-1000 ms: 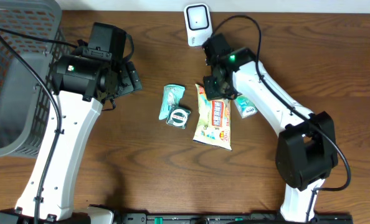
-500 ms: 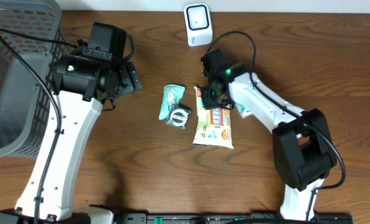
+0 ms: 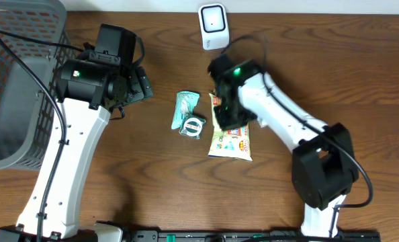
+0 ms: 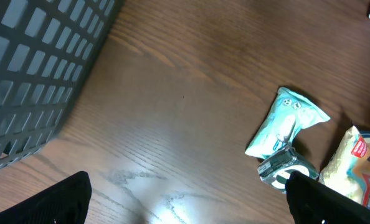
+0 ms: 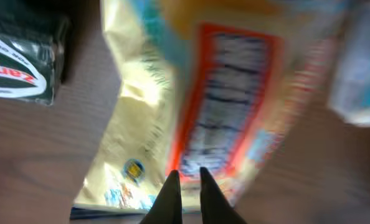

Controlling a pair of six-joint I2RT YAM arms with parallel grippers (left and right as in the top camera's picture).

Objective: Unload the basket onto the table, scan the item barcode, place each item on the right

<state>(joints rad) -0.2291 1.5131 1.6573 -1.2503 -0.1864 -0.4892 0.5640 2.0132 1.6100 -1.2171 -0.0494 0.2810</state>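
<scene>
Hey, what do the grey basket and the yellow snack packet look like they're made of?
Grey basket: likely moulded plastic, matte, given its regular grid of cutouts. Yellow snack packet: probably glossy plastic film, going by its crinkles and sheen.

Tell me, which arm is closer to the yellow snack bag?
Right. The right end effector hangs directly over the yellow snack bag, fingers shut. The left end effector is well away, toward the grey basket, beyond the teal packet.
</scene>
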